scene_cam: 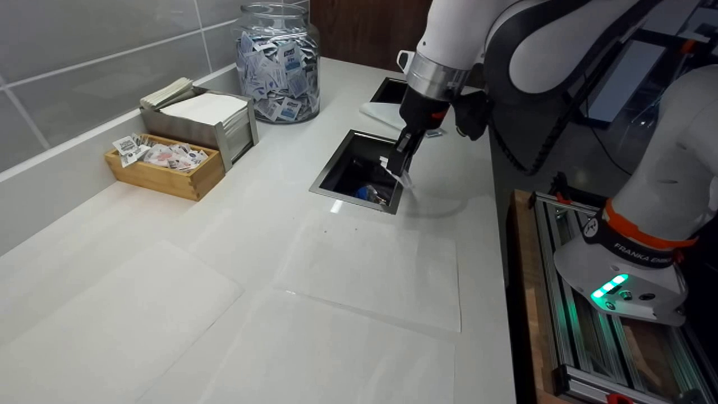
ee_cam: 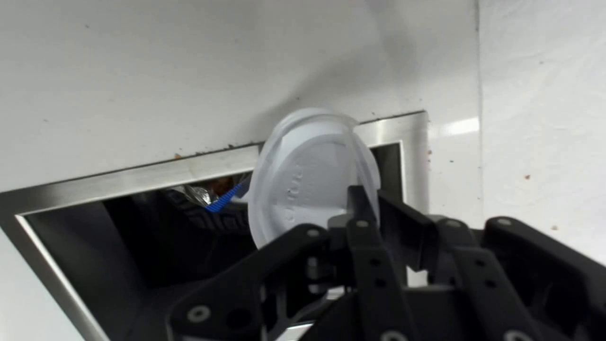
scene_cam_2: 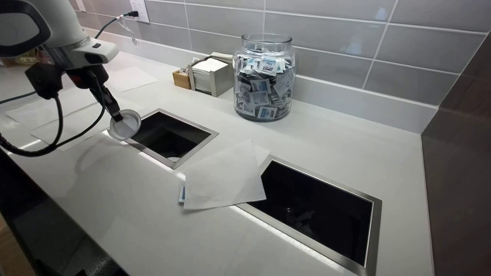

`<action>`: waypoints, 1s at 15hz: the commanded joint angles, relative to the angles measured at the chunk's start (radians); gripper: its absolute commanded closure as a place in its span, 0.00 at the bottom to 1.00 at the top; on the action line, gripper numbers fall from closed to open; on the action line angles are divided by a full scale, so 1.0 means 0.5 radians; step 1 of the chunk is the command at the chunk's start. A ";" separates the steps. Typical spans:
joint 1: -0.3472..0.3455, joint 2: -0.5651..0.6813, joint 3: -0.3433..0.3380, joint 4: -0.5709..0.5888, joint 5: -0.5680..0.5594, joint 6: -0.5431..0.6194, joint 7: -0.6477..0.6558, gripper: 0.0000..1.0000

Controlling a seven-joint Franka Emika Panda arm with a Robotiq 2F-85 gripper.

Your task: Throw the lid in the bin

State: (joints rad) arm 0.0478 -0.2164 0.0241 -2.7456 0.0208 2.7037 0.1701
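"One lid (ee_cam: pixel 303 184) in play. Where?"

"In the gripper (ee_cam: pixel 371 199). Fingers (ee_cam: pixel 362 208) are closed on it near the edge, disc tilted and sticking out past the tips."

"Bin (ee_cam: pixel 142 179)?"

"Just below the gripper. Lid overlaps its steel rim in the wrist view and both exterior views. Can't tell if they touch. Blue-and-silver wrapper (ee_cam: pixel 225 198) lies inside."

"How will it handle?"

"My guess: thin moulded plastic. Near weightless, springy, slick. Flat panel gives poor purchase; edge wall is the place to pinch, and that's roughly where the hold is."

"Squeeze harder?"

"Wouldn't. Probably buckles or cracks before extra force buys anything."

"Progress?"

"Carry looks nearly done, release pending. I'd shift toward the middle of the opening first, so the whole disc clears the rim, then let go."

"Risks?"

"Something that light could flutter, catch on the rim, or cling to a finger. Open wide, check it's gone."

"If it lands on the bench (scene_cam_2: pixel 145 214) instead?"

"Regrasp across the raised edge, one finger each side. Lying flat, it'd likely skate away from the tips, so come in slow and low."
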 commanded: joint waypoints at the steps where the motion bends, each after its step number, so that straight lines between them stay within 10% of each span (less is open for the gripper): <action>1: 0.214 0.100 -0.118 0.001 0.514 0.096 -0.486 0.98; 7: 0.323 0.191 -0.192 -0.002 1.190 -0.095 -1.122 0.98; 15: 0.167 0.362 -0.132 0.037 1.180 -0.066 -1.091 0.98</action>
State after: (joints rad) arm 0.1601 -0.0898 -0.0576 -2.7360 0.6069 2.6714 -0.3740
